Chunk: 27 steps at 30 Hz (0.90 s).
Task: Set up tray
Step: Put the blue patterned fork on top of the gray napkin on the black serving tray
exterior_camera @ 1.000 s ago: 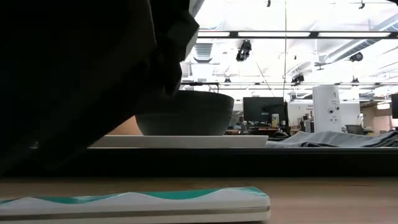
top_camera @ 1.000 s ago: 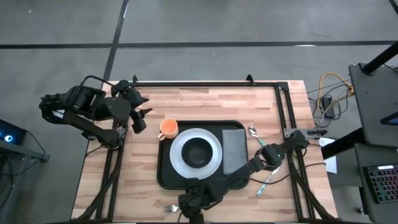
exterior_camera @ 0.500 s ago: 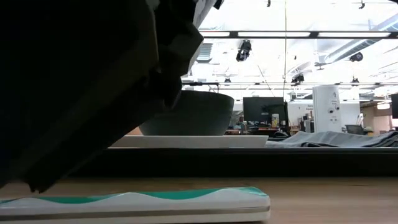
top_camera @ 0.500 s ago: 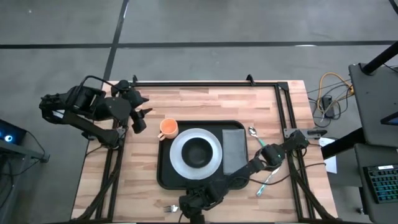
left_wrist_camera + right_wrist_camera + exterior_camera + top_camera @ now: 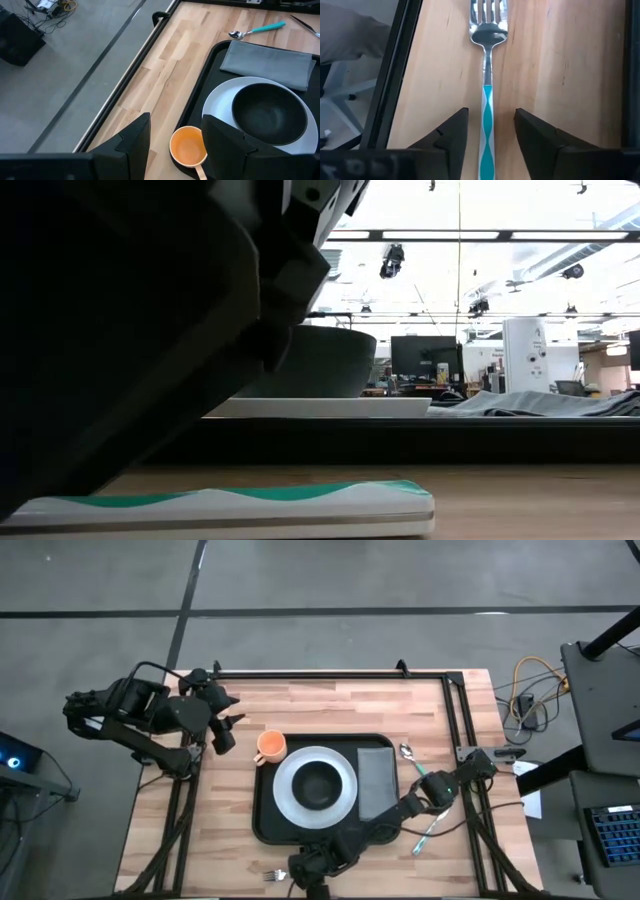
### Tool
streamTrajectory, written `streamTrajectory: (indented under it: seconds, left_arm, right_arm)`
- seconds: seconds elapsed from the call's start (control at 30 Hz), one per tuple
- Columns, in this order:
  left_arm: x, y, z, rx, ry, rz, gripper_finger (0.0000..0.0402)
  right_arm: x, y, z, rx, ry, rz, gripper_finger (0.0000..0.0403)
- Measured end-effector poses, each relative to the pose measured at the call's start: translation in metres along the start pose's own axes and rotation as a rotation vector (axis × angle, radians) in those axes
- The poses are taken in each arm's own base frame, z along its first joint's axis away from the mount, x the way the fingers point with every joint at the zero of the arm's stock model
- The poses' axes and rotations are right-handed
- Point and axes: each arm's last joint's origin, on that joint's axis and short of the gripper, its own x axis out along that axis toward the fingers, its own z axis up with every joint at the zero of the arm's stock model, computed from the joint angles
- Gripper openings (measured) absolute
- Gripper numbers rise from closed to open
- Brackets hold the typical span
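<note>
The black tray (image 5: 262, 820) lies mid-table and holds a white plate (image 5: 285, 802) with a black bowl (image 5: 318, 781) and a grey folded napkin (image 5: 377, 781). An orange cup (image 5: 271, 746) stands in the tray's far left corner. A teal-handled fork (image 5: 486, 105) lies flat on the wood by the table's near edge. My right gripper (image 5: 488, 122) is open low over it, one finger on each side of the handle, touching nothing. My left gripper (image 5: 175, 150) is open and empty above the table's far left, left of the cup (image 5: 188, 147).
A teal-handled spoon (image 5: 411, 759) lies right of the tray, with another teal-handled utensil (image 5: 429, 830) nearer the front. The fork's handle (image 5: 230, 505) shows close in the low view. Bare wood lies left of the tray. A black frame rail (image 5: 395, 75) runs along the table's edge.
In the low view my right gripper has come lower over the fork's handle. The fork, the tray and its load have kept still.
</note>
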Motion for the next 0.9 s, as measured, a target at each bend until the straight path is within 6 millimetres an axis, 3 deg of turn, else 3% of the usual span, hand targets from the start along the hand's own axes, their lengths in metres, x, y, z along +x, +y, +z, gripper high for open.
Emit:
streamTrajectory:
  seconds: [0.4, 0.67, 0.9]
  left_arm:
    - [0.000, 0.000, 0.000, 0.000, 0.000, 0.000, 0.0158]
    - [0.000, 0.000, -0.001, 0.004, 0.005, 0.002, 0.0158]
    - [0.000, 0.000, -0.001, 0.008, 0.010, 0.003, 0.0158]
  right_arm:
    - [-0.005, -0.001, -0.004, 0.002, 0.066, 0.005, 0.0021]
    - [-0.020, 0.002, -0.004, 0.007, 0.102, 0.000, 0.0017]
    - [-0.060, 0.012, 0.012, -0.009, 0.052, 0.015, 0.0015]
